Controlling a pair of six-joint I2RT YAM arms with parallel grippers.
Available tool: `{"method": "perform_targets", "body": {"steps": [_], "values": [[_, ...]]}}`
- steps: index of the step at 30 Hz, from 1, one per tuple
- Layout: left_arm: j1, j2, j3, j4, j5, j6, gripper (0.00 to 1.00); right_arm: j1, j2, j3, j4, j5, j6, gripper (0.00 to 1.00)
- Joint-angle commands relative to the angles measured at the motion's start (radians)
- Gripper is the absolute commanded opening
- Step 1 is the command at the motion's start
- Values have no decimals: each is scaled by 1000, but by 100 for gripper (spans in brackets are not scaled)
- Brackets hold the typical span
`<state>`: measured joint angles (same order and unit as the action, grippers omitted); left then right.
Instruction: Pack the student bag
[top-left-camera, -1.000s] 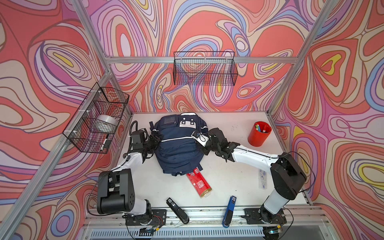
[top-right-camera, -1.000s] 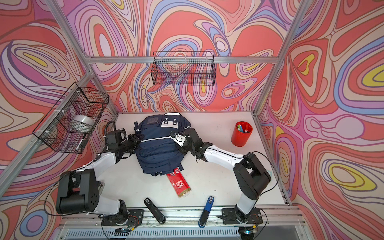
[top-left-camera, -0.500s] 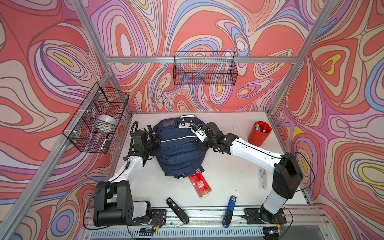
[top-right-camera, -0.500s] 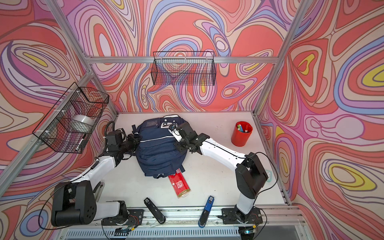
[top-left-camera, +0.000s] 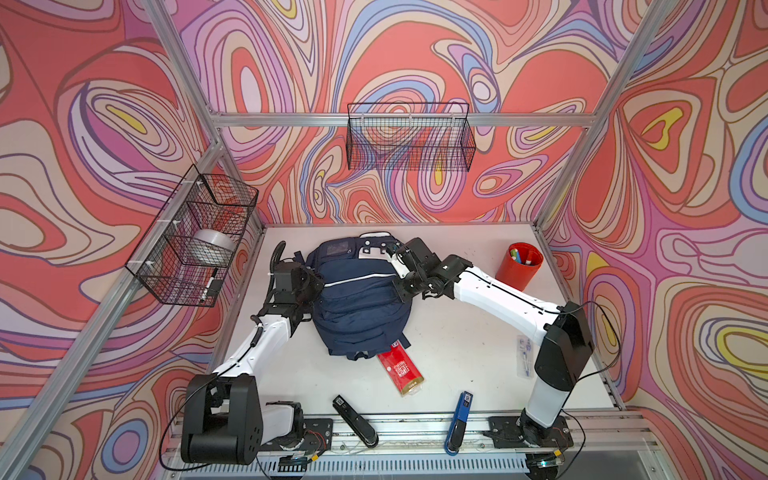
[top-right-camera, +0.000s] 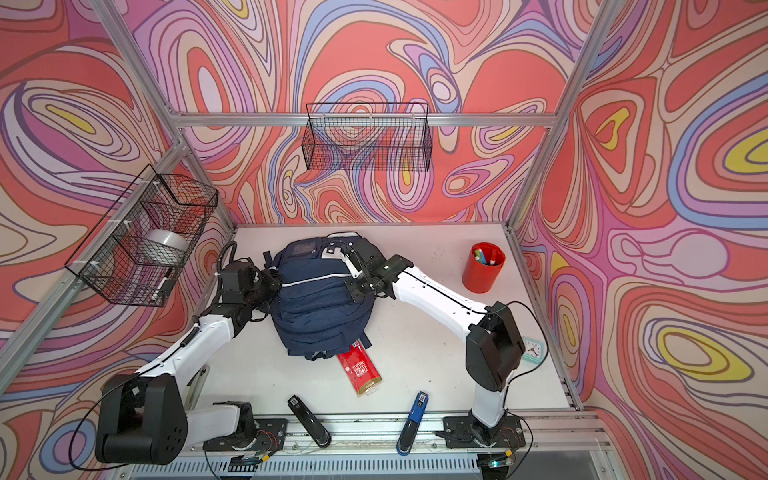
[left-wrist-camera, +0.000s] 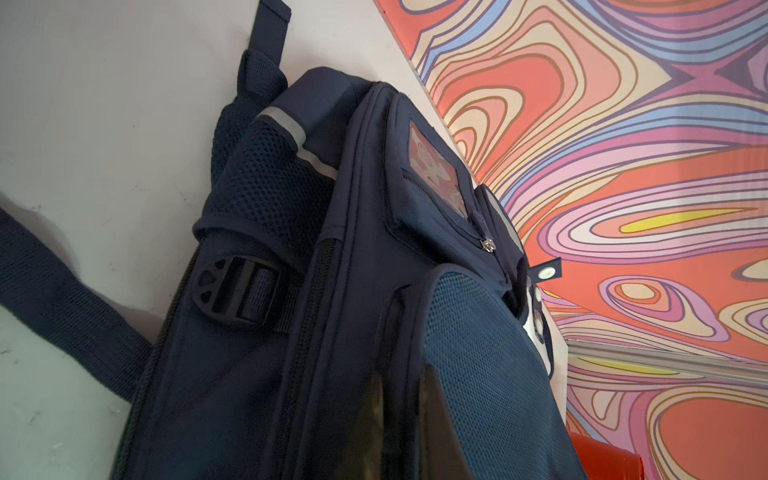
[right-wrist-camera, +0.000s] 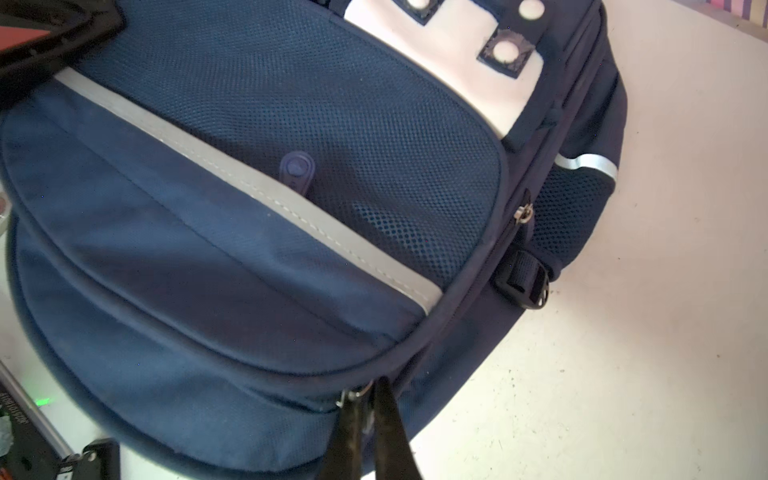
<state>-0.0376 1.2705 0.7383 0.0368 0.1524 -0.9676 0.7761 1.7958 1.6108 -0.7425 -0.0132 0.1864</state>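
Top view — student bag (top-left-camera: 357, 307), top rearward

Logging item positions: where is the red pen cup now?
In both top views the red pen cup stands near the table's far right corner, well right of the student bag.

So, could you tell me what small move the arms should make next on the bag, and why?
Probably the right fingers should draw the zipper pull along its track while the left fingers hold the student bag steady. Both pairs are shut on the bag, which looks zipped closed.
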Motion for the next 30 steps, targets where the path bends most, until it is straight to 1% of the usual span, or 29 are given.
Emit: {"method": "perform_targets", "body": {"steps": [1,4,7,10,12,14,17,18,19,20,21,23,24,25,27,29,30], "values": [[-16,-17,40,1,-85,-3,0,71,-8,61,-69,-74,124,0],[-16,-3,42,12,-85,-9,0,111,7,120,-104,-51,149,0],[-15,3,41,44,-68,-28,0,99,47,124,-109,-6,146,0],[-15,-10,46,49,-56,-37,0,35,120,138,-127,-16,127,0],[-16,-25,46,46,-50,-37,0,3,154,150,-118,19,96,0],[-15,-47,37,55,-34,-31,0,-39,172,157,-104,24,64,0],[-26,-84,25,41,7,-7,0,-107,178,144,-63,-14,-3,0],[-28,-96,19,40,27,13,7,-125,177,137,-47,-39,-37,0],[-28,-118,10,40,44,44,25,-134,171,128,-27,-44,-81,0],[-28,-144,1,34,51,85,42,-136,161,109,2,-14,-127,0],[-28,-170,-3,25,50,127,54,-137,155,92,21,8,-160,0],[-28,-221,11,-22,25,219,79,-147,154,81,48,-13,-233,0],[-28,-229,28,-37,27,266,83,-152,155,77,64,-26,-249,0],[-28,-223,66,-54,59,339,85,-162,158,74,83,-48,-265,0],[-31,-171,168,-127,134,461,85,-184,160,56,131,-110,-286,0],[-33,-66,268,-157,293,583,81,-204,164,42,174,-132,-310,0],[-41,-13,332,-201,323,630,81,-212,162,30,199,-141,-332,0]]}}
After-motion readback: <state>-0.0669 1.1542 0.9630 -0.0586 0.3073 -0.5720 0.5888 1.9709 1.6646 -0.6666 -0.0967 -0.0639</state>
